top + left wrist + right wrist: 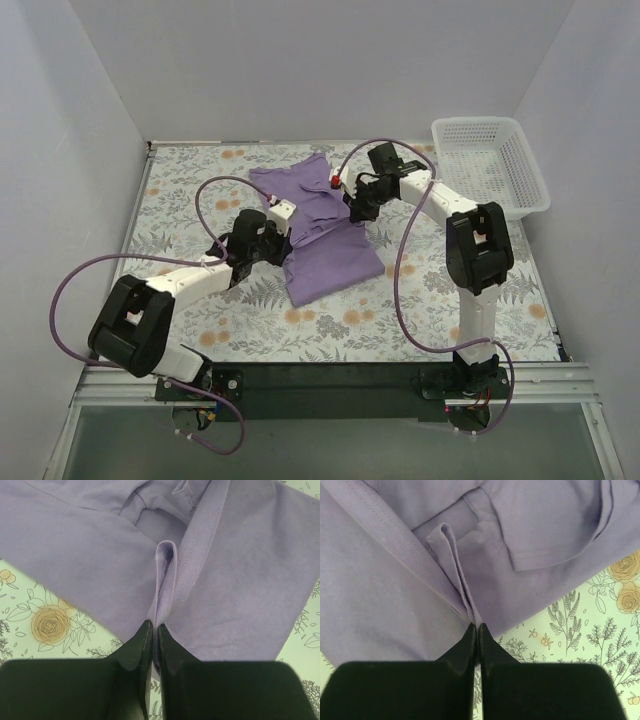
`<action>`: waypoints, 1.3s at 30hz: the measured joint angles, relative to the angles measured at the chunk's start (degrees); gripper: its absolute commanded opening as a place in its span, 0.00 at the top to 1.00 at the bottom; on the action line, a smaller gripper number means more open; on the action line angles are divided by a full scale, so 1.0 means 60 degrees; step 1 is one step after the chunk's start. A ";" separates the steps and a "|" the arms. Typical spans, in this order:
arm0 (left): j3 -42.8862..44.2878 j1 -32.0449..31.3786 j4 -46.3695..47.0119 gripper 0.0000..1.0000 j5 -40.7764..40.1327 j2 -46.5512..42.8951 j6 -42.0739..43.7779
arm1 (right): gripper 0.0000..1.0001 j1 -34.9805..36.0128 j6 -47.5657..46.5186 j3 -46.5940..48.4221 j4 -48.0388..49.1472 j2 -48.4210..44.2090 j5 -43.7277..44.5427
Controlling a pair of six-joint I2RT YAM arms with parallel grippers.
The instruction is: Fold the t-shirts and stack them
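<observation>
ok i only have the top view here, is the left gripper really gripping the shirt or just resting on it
observer: gripping. The left gripper is shut on a raised fold of the t-shirt, beside a stitched hem.
operator: and the right one
observer: the right gripper is shut on a thin doubled ridge of fabric.
operator: near an edge
observer: yes, the floral table cover shows just right of that pinch.

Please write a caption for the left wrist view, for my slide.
The left gripper shut on a pinched fold of the lavender t-shirt, over the floral table cover.
</observation>
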 measured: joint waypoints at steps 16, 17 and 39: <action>0.1851 0.0721 -0.0124 0.49 -0.0532 0.2007 0.0280 | 0.24 0.0127 0.1548 0.1763 0.0517 0.1501 0.1290; 0.2044 0.0747 -0.0215 0.34 -0.0798 0.2106 0.0222 | 0.22 0.0127 0.1734 0.1763 0.0605 0.1501 0.1428; -0.2335 -0.3636 -0.0699 0.40 0.0900 -0.2466 0.3512 | 0.20 -0.0543 -0.7577 -0.6036 0.0066 -0.3526 -0.1548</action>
